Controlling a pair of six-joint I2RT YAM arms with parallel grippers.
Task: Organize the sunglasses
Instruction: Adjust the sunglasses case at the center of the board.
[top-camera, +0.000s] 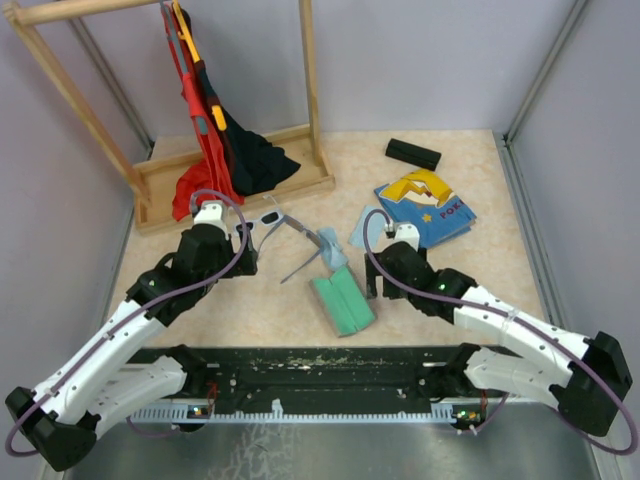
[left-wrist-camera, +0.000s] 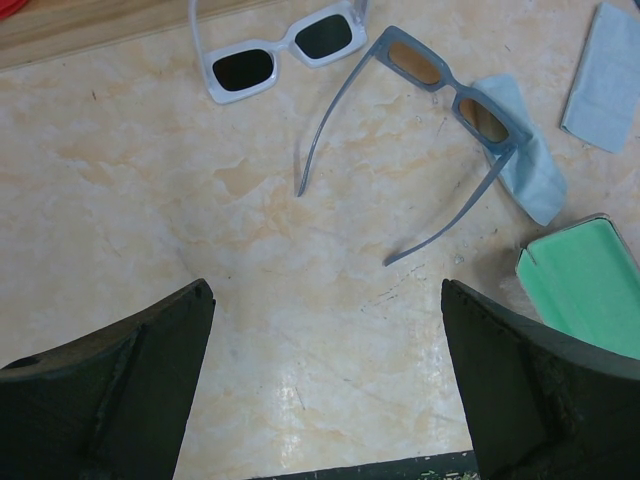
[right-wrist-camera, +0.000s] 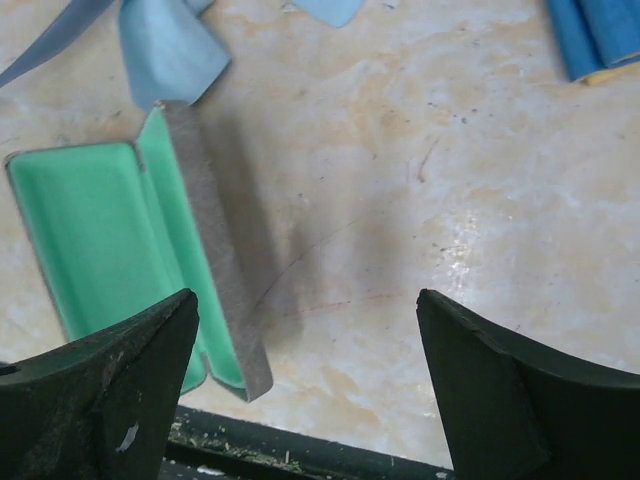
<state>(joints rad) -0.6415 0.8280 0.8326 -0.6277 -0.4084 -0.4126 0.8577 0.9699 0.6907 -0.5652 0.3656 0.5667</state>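
Note:
The white-framed sunglasses (top-camera: 266, 217) (left-wrist-camera: 285, 52) lie open on the table, lenses dark. The grey thin-framed sunglasses (top-camera: 308, 247) (left-wrist-camera: 440, 85) lie just right of them with temples spread, partly on a light-blue cloth (left-wrist-camera: 525, 165). An open grey case with green lining (top-camera: 342, 303) (left-wrist-camera: 590, 285) (right-wrist-camera: 90, 230) lies in front of them. My left gripper (top-camera: 243, 256) (left-wrist-camera: 325, 290) is open and empty, well above the table, short of both pairs. My right gripper (top-camera: 372, 280) (right-wrist-camera: 305, 295) is open and empty, just right of the open case.
A second light-blue cloth (left-wrist-camera: 605, 75) lies right of the grey pair. A folded blue printed cloth (top-camera: 425, 210) (right-wrist-camera: 595, 35) and a black case (top-camera: 413, 153) lie at the back right. A wooden rack (top-camera: 235, 185) with hanging clothes stands at the back left.

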